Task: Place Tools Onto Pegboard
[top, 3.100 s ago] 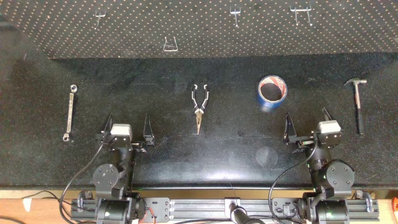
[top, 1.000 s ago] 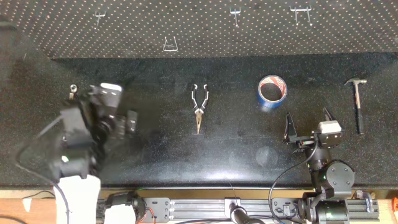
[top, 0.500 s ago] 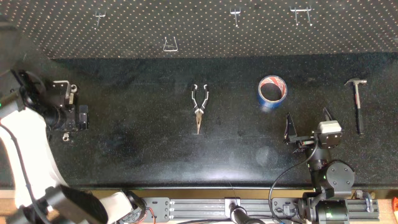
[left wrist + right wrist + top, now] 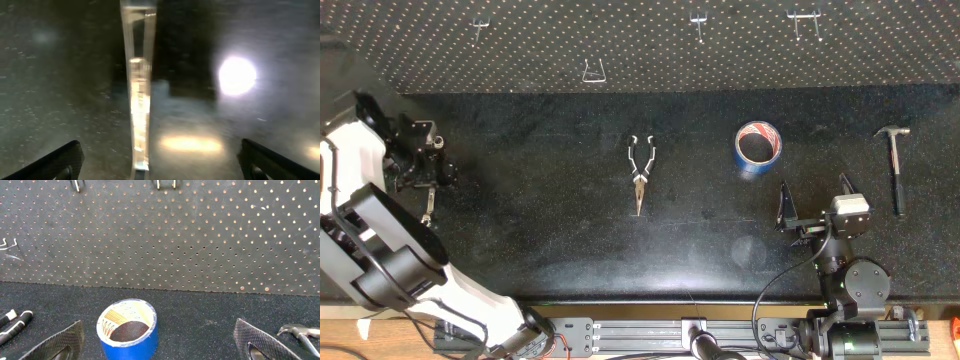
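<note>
A silver wrench (image 4: 427,208) lies at the table's far left. My left gripper (image 4: 422,166) hangs low over its middle. In the left wrist view the wrench shaft (image 4: 139,100) runs between my open fingers (image 4: 67,159), untouched, and my left gripper (image 4: 160,152) holds nothing. Pliers (image 4: 640,172) with white-tipped handles lie at the centre. A blue tape roll (image 4: 757,146) and a hammer (image 4: 894,165) lie to the right. My right gripper (image 4: 814,200) rests open near its base, short of the tape roll (image 4: 127,330). The pegboard (image 4: 640,40) stands along the back.
Wire hooks sit on the pegboard: a triangular one (image 4: 594,72), a single hook (image 4: 697,20), a double hook (image 4: 804,20) and a small hook (image 4: 480,25). The right wrist view shows the hammer head (image 4: 295,330) and pliers handles (image 4: 12,320).
My left arm left its rest pose, swung out to the far left and came down over the wrench. The right arm and the tools stayed put.
</note>
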You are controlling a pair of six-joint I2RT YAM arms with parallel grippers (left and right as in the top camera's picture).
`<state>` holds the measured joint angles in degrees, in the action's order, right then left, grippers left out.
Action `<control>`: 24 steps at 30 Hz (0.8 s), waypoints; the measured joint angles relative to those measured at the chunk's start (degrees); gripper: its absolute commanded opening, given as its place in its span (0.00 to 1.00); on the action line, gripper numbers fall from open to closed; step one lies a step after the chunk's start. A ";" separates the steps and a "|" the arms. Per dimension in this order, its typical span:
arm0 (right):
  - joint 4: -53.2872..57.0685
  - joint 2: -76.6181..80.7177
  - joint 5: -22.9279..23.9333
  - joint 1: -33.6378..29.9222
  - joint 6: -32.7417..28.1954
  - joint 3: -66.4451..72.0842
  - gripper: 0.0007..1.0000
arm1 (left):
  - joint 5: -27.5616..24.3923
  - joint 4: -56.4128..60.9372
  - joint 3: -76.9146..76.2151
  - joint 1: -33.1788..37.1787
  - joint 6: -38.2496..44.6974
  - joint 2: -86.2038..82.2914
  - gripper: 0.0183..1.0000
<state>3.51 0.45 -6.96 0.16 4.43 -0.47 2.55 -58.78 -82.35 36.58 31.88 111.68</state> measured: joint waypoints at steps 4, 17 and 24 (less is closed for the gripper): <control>0.00 0.00 0.00 0.00 0.00 0.00 0.98 | -0.04 2.16 -0.09 3.41 1.36 3.39 0.99; 0.00 0.02 0.02 0.00 0.00 0.00 0.98 | -2.40 3.17 -2.93 3.41 6.91 6.45 1.00; 0.00 0.02 0.02 0.00 0.00 0.00 0.98 | -5.64 2.45 -2.99 3.41 4.85 6.51 0.41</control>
<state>3.51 0.47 -6.94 0.16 4.43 -0.47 -3.09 -56.34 -85.34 39.99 36.73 118.19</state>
